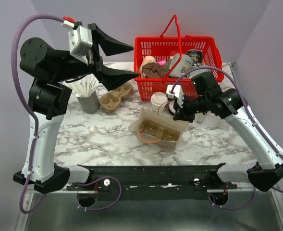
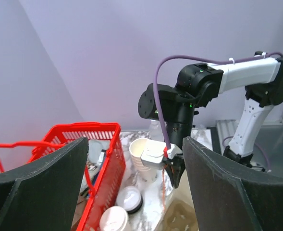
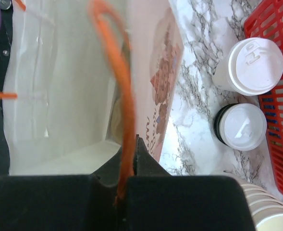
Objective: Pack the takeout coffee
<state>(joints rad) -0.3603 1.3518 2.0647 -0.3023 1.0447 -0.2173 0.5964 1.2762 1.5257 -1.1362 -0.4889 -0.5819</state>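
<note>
The bag (image 1: 146, 119) lay open under my right claw (image 3: 130, 147), its handle (image 3: 124, 91) caught in that claw and a carrier (image 1: 154, 131) inside it. Left of the claw stood the coffee (image 1: 157, 100) and another cup (image 3: 239, 126), side by side, with the basket (image 1: 153, 48) behind them. My left claw (image 1: 134, 60) hung well left, above the table (image 1: 93, 139).

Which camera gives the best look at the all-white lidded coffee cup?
Right wrist. The takeout coffee shows large there, its whole lid toward the camera. Top external shows it small; left wrist cuts it off at the bottom edge.
</note>
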